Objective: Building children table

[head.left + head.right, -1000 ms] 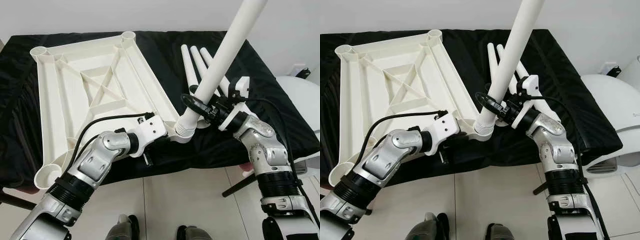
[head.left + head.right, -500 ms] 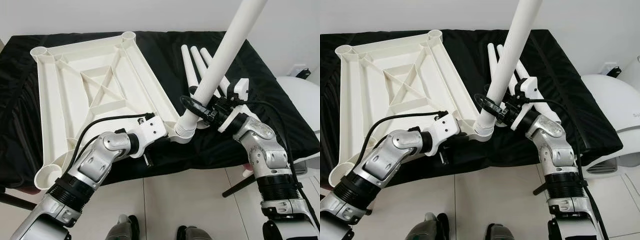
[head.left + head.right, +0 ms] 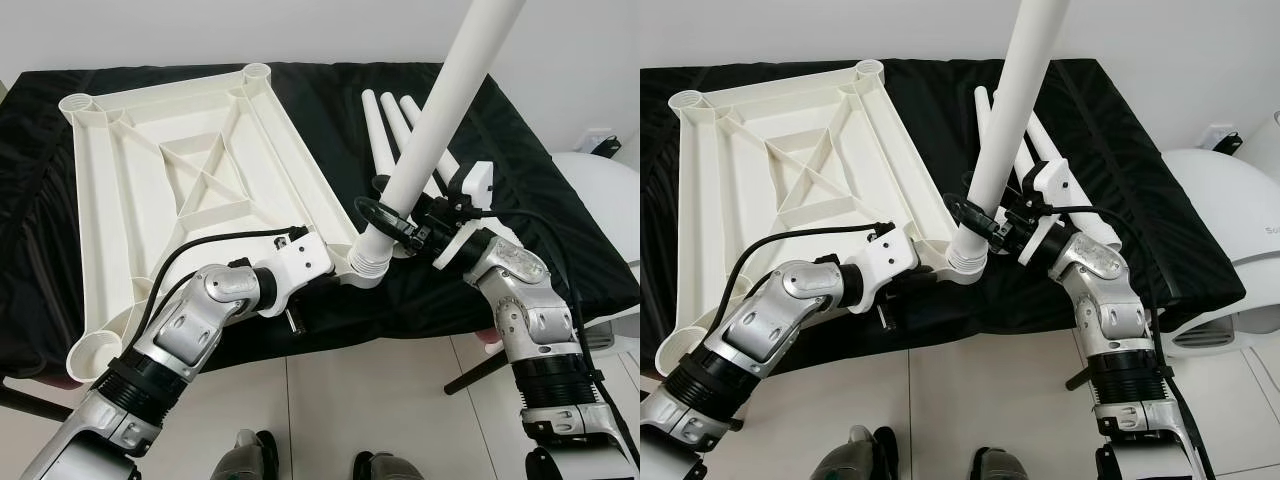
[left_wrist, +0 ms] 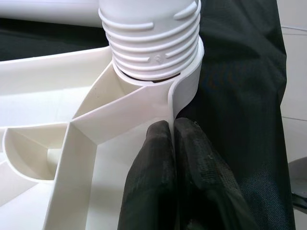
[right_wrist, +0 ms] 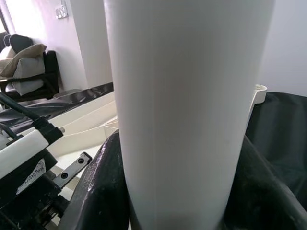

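At the near corner socket of the upturned white ribbed plastic tabletop point(image 3: 190, 175), the right end effector point(image 3: 400, 215) clasps the smooth, stiff, light-looking white plastic leg point(image 3: 430, 135) low; the left end effector point(image 4: 175, 143) pinches the corner wall.

Right claw point(image 3: 392, 216) grips white leg point(image 3: 432, 133) seated in tabletop point(image 3: 190, 185) corner socket

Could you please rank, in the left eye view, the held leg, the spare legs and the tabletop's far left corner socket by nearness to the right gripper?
1. Held leg: clamped in the right gripper itself.
2. Spare legs: lying on the black cloth just beyond the gripper.
3. Far left corner socket: across the tabletop, toward the robot's left.
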Tool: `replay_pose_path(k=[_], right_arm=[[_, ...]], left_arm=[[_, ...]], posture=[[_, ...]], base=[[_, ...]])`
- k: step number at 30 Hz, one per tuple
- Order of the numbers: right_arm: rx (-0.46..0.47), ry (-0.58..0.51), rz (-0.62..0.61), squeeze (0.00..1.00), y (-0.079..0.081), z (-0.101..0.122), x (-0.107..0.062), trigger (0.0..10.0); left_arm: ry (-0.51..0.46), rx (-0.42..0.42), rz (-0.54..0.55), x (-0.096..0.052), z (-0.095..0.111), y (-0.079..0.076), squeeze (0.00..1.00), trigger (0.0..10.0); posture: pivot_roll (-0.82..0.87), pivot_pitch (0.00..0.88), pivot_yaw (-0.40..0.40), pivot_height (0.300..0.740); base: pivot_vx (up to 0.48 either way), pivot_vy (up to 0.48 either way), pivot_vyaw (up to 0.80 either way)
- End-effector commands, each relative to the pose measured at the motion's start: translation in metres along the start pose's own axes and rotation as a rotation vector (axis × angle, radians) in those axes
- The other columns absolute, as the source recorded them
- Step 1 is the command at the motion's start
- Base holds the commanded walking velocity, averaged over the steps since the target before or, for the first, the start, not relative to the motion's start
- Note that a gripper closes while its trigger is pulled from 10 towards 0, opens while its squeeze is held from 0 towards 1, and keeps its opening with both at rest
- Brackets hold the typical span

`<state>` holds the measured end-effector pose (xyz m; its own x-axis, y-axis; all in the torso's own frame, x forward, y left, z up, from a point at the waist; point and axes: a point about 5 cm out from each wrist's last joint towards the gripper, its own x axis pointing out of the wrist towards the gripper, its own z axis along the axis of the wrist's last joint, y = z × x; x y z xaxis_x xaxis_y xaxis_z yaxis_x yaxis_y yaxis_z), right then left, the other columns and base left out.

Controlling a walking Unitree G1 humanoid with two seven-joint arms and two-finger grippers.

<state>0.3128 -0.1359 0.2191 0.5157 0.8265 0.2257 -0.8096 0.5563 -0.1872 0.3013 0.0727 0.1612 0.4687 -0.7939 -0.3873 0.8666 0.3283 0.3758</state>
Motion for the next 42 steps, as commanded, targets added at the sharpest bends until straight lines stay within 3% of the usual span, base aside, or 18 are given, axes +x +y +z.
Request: replay_pose_path(k=[1,21,42], right_arm=[[0.066,0.067,0.081,0.00,0.017,-0.019,0.005,10.0],[0.066,0.076,0.090,0.00,0.023,-0.025,0.007,10.0],[0.102,0.042,-0.031,0.00,0.033,-0.029,0.001,10.0]], left_arm=[[0.108,-0.059,-0.088,0.004,-0.024,-0.016,0.00,10.0],[0.105,-0.060,-0.080,0.002,-0.022,-0.016,0.00,10.0],[0.098,-0.062,-0.081,0.002,-0.020,-0.016,0.00,10.0]], posture=[[-0.03,0.172,-0.022,0.740],[-0.02,0.176,-0.021,0.740],[-0.03,0.182,-0.017,0.740]], base=[[0.000,0.000,0.00],[0.000,0.000,0.00],[0.000,0.000,0.00]])
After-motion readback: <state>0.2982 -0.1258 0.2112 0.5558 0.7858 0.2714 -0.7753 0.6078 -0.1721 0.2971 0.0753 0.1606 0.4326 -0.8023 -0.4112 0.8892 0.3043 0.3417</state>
